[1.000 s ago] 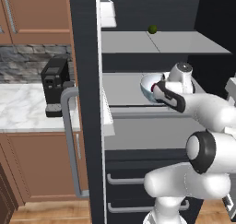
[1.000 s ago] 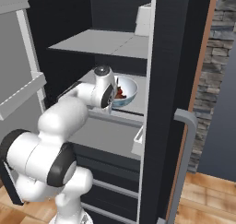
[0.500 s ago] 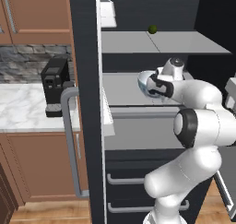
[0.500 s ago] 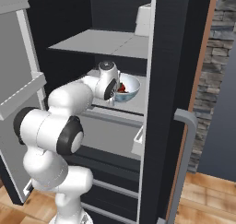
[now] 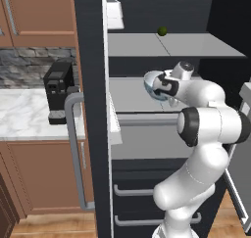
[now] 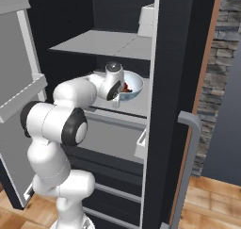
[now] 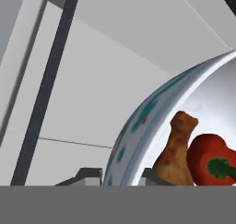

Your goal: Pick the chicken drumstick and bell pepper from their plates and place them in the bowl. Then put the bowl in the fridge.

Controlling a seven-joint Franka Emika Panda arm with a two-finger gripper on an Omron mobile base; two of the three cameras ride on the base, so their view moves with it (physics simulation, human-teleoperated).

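And there it is: the bowl (image 6: 131, 85) sits on the fridge (image 5: 162, 109) middle shelf set back from its front edge, chicken drumstick (image 7: 177, 151) and bell pepper (image 7: 213, 160) inside, the gripper (image 7: 121, 177) fingers barely parted around the rim, only letting go and backing out left.

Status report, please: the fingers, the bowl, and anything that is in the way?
Fingers straddle the rim of the bowl, slightly apart. Bowl sits on the fridge middle shelf, chicken drumstick and bell pepper inside. Nothing in the way.
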